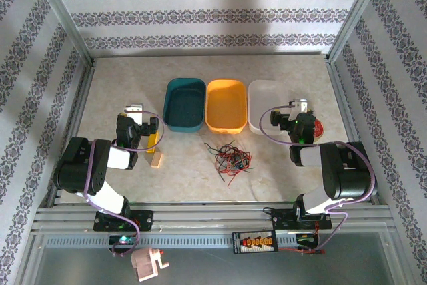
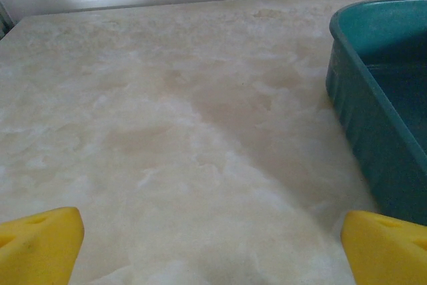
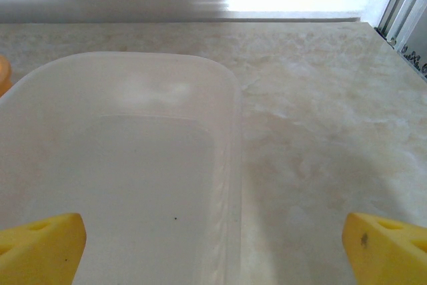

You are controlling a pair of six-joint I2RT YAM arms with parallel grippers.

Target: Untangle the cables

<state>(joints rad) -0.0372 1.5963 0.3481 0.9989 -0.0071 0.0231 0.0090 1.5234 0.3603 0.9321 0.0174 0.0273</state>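
Cables (image 1: 230,158) sit tangled just near-side of the orange tray (image 1: 225,106); left gripper (image 1: 140,115) and right gripper (image 3: 213,251) flank it, both spread wide and empty, right maybe slightly closer.

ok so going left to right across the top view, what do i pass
left gripper → wooden block → teal tray → orange tray → white tray → right gripper → red disc
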